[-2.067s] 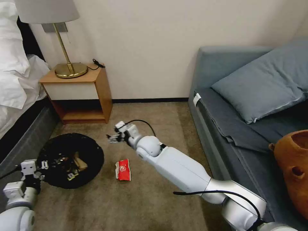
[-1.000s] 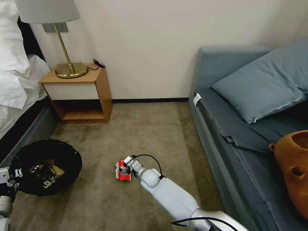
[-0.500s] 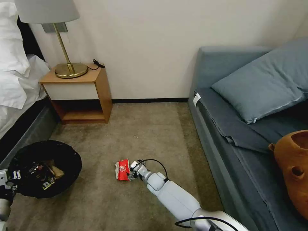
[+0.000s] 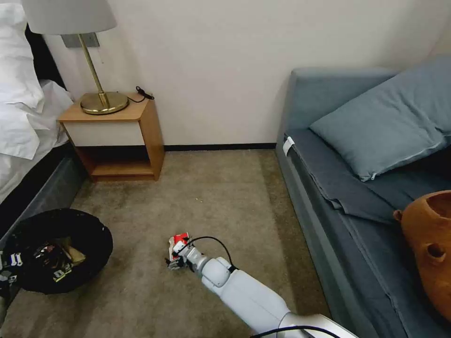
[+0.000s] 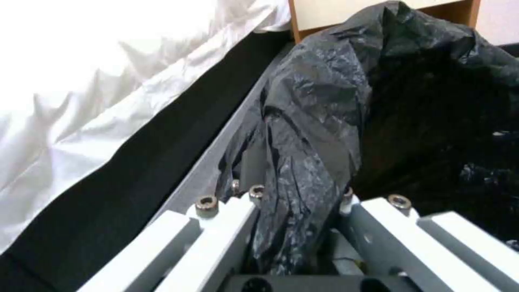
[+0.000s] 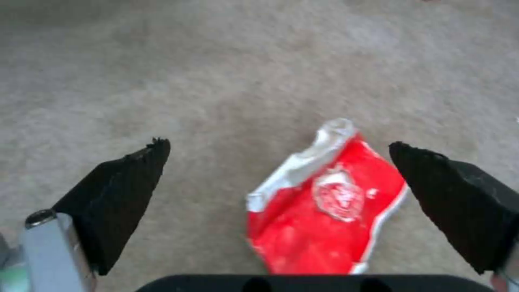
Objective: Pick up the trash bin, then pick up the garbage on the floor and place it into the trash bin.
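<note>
The trash bin [image 4: 89, 234], lined with a black bag, hangs low at the left, and several litter pieces [image 4: 58, 260] lie inside it. My left gripper [image 5: 300, 198] is shut on the bag-covered rim [image 5: 319, 121], close beside the bed's dark base. One piece of garbage, a red snack packet [image 4: 179, 241], lies flat on the carpet. My right gripper [image 4: 175, 257] hovers just over the packet's near end. In the right wrist view its black fingers [image 6: 121, 190] stand open on either side of the red packet [image 6: 324, 207], not touching it.
A bed [image 4: 23, 122] runs along the left. At the back left stands a wooden nightstand [image 4: 124, 136] with a brass lamp [image 4: 101, 101]. A grey-blue sofa [image 4: 357, 188] lines the right, with an orange-brown pot [image 4: 430, 244] on it. Carpet [image 4: 211, 188] lies between them.
My right gripper swung down from near the bin to the red packet, then shifted left over its near end. The bin drifted left and lower with my left arm.
</note>
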Tool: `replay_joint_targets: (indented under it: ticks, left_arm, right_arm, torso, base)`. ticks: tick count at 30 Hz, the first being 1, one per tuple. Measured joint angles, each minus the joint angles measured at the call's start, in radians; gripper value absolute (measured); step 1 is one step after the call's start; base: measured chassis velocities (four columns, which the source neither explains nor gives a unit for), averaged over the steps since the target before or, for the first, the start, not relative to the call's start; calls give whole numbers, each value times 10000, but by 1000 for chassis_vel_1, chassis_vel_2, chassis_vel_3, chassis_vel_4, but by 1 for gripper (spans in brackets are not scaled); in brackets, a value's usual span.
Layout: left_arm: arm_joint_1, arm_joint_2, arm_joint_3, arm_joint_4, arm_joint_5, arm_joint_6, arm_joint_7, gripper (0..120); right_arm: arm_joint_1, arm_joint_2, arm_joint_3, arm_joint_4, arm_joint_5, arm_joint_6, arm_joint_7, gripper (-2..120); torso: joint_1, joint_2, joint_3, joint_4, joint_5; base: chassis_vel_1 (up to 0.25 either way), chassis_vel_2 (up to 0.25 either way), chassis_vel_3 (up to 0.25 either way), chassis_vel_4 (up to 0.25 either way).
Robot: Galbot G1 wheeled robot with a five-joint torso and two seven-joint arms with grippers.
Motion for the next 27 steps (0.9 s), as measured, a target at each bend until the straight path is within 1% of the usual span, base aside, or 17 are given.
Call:
replay_joint_targets:
  ticks: [4,10,13,19,24,27]
  left_arm:
    - [22,-20,0,-36,-2,-11,-1,4]
    - [62,-37,7,-121,-12,-40,-4,4]
    - [78,-36,61,-201,-16,-41,-5,4]
    - [65,-35,123,-276,-15,-41,-10,4]
    - [95,-39,170,-350,-7,-23,-13,4]
    - [101,-27,165,-358,-17,-19,-14,4]
  right_arm:
    - [8,0,-258,-49,43,38,1,100]
    - [67,-1,-489,-551,21,291,-38,100]
    - [115,-1,-496,-869,-59,476,-249,100]
    - [168,-1,-514,-1021,-65,588,-422,100]
    - [154,-1,-535,-966,-87,1062,-419,100]
    - [148,-1,-544,-898,-77,1104,-348,100]
  torso:
    - [0,0,0,0,0]
    - [0,0,0,0,0]
    - [0,0,0,0,0]
    - [0,0,0,-1,1]
    - [0,0,1,-1,0]
    - [0,0,1,-1,0]
  base:
    - [0,0,0,0]
    - [0,0,0,0]
    - [0,0,0,0]
    - [0,0,0,0]
    - [0,0,0,0]
    - [0,0,0,0]
